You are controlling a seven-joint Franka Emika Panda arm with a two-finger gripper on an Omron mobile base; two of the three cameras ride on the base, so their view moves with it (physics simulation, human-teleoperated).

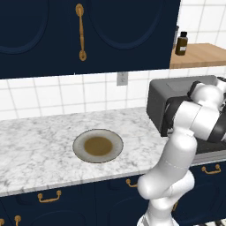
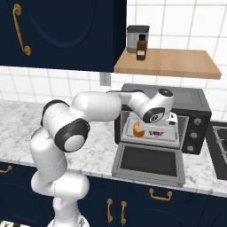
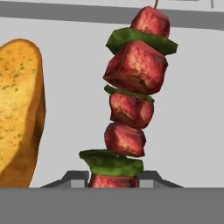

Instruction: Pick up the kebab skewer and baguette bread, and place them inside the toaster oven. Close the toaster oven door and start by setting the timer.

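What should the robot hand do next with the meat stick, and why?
Probably open its fingers and let the kebab skewer go. The gripper is closed on the skewer's end, its hand is already inside the toaster oven, and the baguette bread lies right beside the skewer. The toaster oven door hangs open, so after letting go, the hand could back out.

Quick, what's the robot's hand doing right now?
Gripper: closed on the kebab skewer, inside the toaster oven, beside the baguette bread.
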